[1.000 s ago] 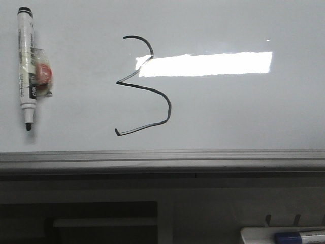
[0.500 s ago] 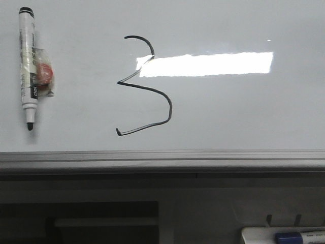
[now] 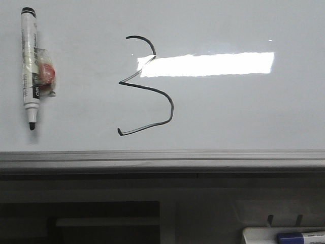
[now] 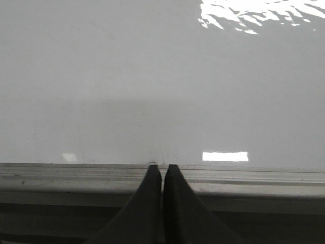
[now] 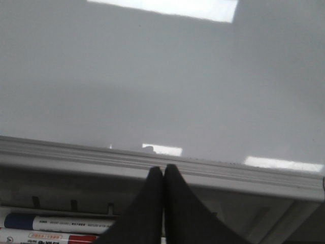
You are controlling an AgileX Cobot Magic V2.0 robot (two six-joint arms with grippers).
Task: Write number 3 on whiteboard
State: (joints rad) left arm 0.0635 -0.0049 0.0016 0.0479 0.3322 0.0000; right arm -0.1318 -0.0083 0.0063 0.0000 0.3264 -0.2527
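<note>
Neither arm shows in the front view; each gripper appears only in its own wrist camera, cut off at the frame's edge. The left gripper [image 4: 162, 170] has its dark fingers pressed together, empty, the tips over the grey rail [image 4: 244, 175] of the whiteboard [image 4: 152, 81]. The right gripper [image 5: 163, 172] is likewise closed on nothing — its tips meet just at the same rail, with two capped markers [image 5: 56, 223] lying in a tray beyond, their labels too small to read.

In the front view the number 3 [image 3: 147, 86] stands drawn in thin black line at the board's left-centre, its upper curve partly washed out by the bright rectangular glare [image 3: 205, 64]. Well to its left a black-tipped marker [image 3: 30, 68] sits upright against the board, tip down, with a small red object [image 3: 46, 73] — hard to identify — touching its side.
</note>
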